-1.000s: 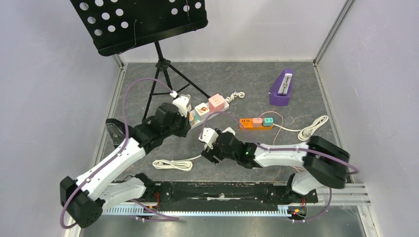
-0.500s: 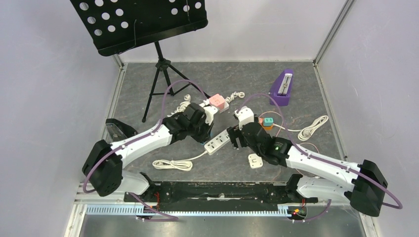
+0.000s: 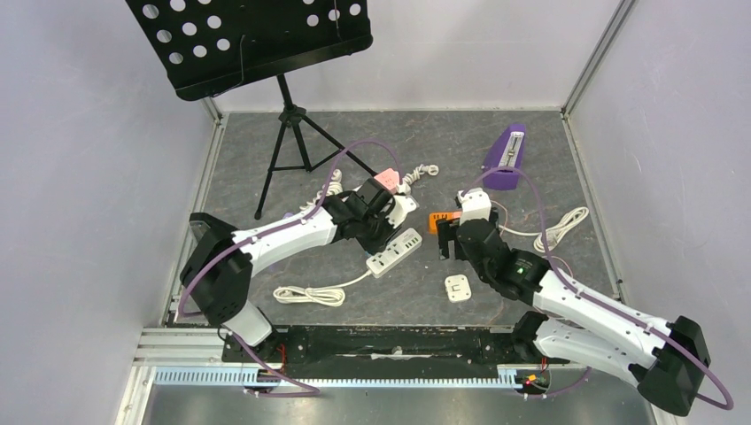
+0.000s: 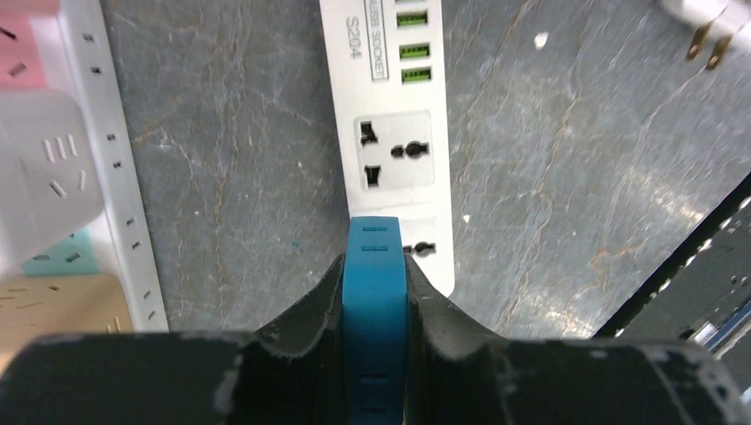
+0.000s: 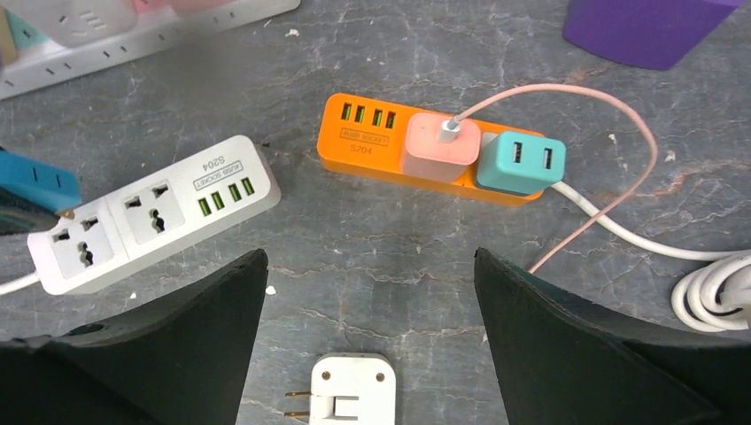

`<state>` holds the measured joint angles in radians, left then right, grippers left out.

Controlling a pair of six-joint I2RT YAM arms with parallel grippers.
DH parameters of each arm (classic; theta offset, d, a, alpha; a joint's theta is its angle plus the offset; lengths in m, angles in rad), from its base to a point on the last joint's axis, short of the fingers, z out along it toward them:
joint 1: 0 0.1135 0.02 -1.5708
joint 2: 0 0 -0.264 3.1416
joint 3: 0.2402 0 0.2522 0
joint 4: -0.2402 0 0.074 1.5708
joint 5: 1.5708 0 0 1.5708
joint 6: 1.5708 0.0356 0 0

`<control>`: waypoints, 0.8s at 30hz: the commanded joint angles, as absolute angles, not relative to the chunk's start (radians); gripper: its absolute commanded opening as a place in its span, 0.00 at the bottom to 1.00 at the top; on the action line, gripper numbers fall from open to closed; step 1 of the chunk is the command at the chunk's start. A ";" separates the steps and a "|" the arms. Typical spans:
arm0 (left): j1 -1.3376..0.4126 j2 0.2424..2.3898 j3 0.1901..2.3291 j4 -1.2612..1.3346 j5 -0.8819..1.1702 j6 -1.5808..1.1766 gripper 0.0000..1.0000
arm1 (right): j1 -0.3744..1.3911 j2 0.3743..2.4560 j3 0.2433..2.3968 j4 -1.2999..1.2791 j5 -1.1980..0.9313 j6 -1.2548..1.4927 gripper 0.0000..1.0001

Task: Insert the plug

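Arms both lean out over the grey table (image 3: pixel 425 133), seen from the top camera. The left arm runs low from its base, forearm angled right and away, and its gripper ends over the near, cable end of the white power strip (image 3: pixel 394 252). The right arm stretches left and away from its base, with its wrist just beside the orange power strip (image 3: pixel 440 219). In the left wrist view the left gripper (image 4: pixel 375 270) is clamped narrowly on a blue plug (image 4: pixel 375 239), one finger pressed against each flat side. The plug's front end lies over the nearer socket of the white strip, next to the second socket and the row of green USB ports. Whether it touches the socket face cannot be told. A long white power strip (image 4: pixel 115 177) carrying pink, white, teal and tan adapters lies just left of it. The right gripper (image 5: pixel 369 261) hangs wide open and empty, its fingers (image 5: pixel 204 345) spread over bare table. A loose white plug (image 5: pixel 352 390) lies flat near that gap, prongs pointing left. Beyond the fingers the orange strip carries a pink adapter (image 5: pixel 438 146) and a teal adapter (image 5: pixel 514 162) side by side. A purple metronome (image 3: pixel 507 158) stands well beyond it.
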<state>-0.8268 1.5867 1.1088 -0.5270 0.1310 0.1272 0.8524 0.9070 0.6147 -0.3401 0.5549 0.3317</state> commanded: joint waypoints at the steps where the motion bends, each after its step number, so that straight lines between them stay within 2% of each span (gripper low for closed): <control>1: -0.833 1.593 1.148 -0.621 0.115 0.205 0.02 | 0.841 0.869 0.612 -0.337 0.618 0.354 0.89; 24: -0.834 1.602 1.057 -0.491 0.157 0.169 0.02 | 0.818 0.870 0.595 -0.322 0.608 0.349 0.90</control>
<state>-0.8272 1.5963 1.0683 -0.5377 0.1349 0.1516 0.8246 0.8799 0.6052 -0.3401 0.5846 0.3408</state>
